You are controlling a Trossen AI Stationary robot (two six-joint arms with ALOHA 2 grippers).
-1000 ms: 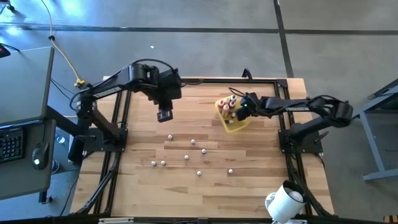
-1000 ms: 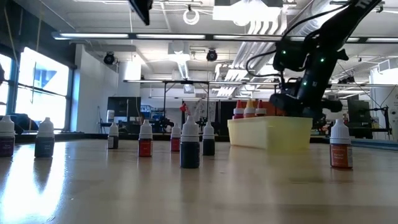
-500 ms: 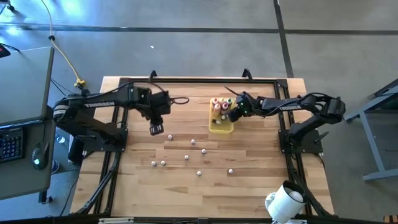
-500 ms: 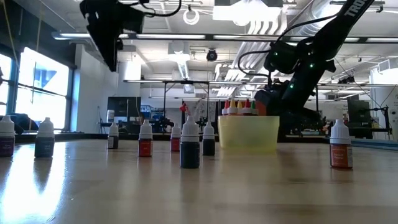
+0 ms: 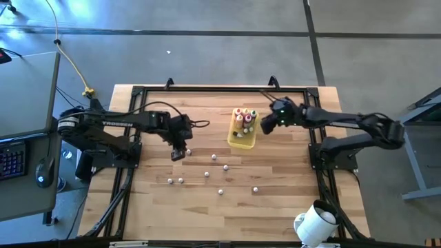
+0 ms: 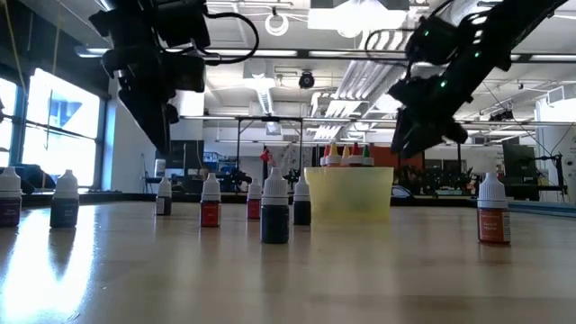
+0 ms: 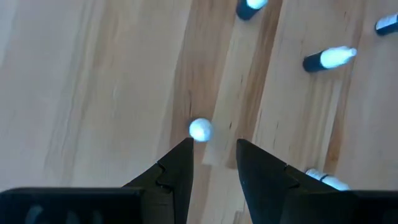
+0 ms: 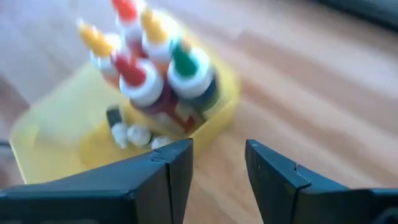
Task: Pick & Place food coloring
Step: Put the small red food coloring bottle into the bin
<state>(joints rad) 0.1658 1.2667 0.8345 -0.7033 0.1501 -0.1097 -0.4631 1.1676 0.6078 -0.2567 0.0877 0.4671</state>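
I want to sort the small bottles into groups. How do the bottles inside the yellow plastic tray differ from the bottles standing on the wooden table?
The bottles in the yellow plastic tray are packed close together at one end, with red, orange, yellow and green caps. The bottles on the wooden table stand scattered and apart, and their caps look whitish. Those on the table are tiny and stand upright; the ones with colored caps are bigger.

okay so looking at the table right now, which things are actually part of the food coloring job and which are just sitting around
Part of the job:
- loose food coloring bottles standing on the table
- capped bottles already in the yellow tray
- left gripper, open above one white-capped bottle
- right gripper, open beside the tray

Just lying about:
- white cylinder at the table's corner
- keyboard on the side desk
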